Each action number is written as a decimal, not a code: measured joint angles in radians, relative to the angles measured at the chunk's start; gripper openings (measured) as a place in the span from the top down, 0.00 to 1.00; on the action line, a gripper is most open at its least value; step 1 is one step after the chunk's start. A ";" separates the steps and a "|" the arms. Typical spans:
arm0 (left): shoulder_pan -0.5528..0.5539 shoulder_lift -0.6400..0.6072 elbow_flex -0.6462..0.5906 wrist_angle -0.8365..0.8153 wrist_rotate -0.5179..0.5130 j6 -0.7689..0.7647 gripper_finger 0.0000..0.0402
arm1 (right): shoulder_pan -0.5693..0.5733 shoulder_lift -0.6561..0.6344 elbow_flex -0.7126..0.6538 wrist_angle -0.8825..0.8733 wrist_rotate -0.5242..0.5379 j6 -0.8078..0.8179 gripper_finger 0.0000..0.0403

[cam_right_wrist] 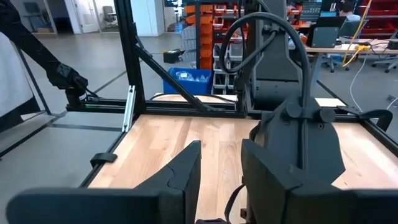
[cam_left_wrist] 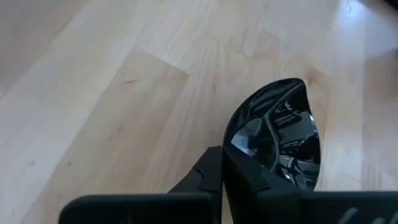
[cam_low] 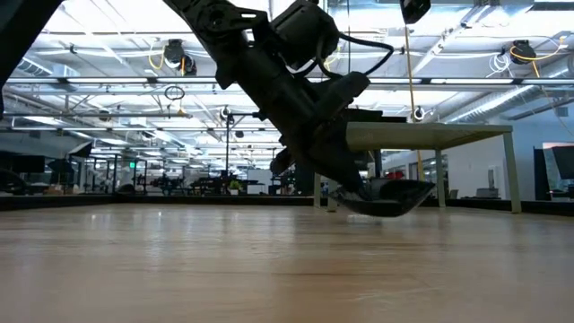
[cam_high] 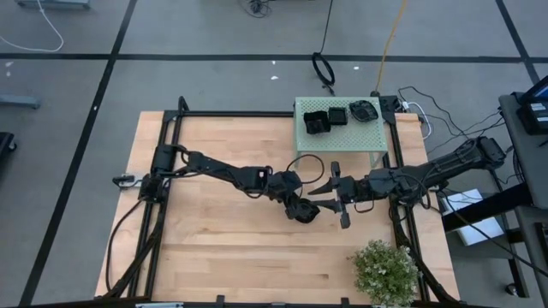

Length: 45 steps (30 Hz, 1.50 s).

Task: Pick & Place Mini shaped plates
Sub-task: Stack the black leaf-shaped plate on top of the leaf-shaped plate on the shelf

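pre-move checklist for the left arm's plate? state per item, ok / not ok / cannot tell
1. Left gripper shut on the black plate, pinching its rim: ok.
2. Plate close above the table, tilted; low view does not settle whether it touches: cannot tell.
3. Bare wood around the plate in the left wrist view: ok.
4. Right gripper open, holding nothing, right beside the left gripper at table centre; little room between them: not ok.
5. Remaining black plates sit on the pale green stand, clear of both arms: ok.
6. Plant at the near edge, away from the grippers: ok.
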 joint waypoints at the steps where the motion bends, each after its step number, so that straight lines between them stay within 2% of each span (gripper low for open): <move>1: 0.000 0.000 0.000 -0.003 0.000 -0.012 0.98 | 0.000 0.000 0.000 0.000 0.000 0.000 0.75; 5: 0.000 0.000 0.000 -0.011 0.000 -0.052 0.94 | 0.000 0.000 0.000 -0.005 0.000 0.000 0.75; 12: 0.000 -0.006 0.000 -0.011 0.000 -0.069 0.76 | 0.000 0.000 0.000 -0.019 0.000 0.000 0.75; 19: 0.010 -0.103 0.000 -0.030 0.008 -0.067 0.63 | 0.000 0.000 0.000 -0.072 0.003 0.001 0.75; 25: 0.012 -0.232 0.000 -0.059 0.023 -0.051 0.58 | -0.019 0.000 0.000 -0.228 0.006 0.018 0.75; 31: 0.010 -0.365 0.000 -0.117 0.023 -0.033 0.58 | -0.040 0.028 0.000 -0.470 0.000 0.078 0.75; 34: 0.007 -0.422 0.000 -0.119 0.023 -0.031 0.58 | -0.037 0.069 0.000 -0.578 -0.005 -0.001 0.75; 38: 0.002 -0.483 0.000 -0.116 0.023 -0.029 0.58 | -0.037 0.137 -0.001 -0.628 -0.091 -0.159 0.75; 41: -0.005 -0.513 0.000 -0.112 0.023 -0.030 0.58 | -0.035 0.194 -0.001 -0.596 -0.134 -0.245 0.75; 45: -0.020 -0.532 0.000 -0.117 0.023 -0.034 0.58 | -0.034 0.286 -0.001 -0.530 -0.133 -0.367 0.75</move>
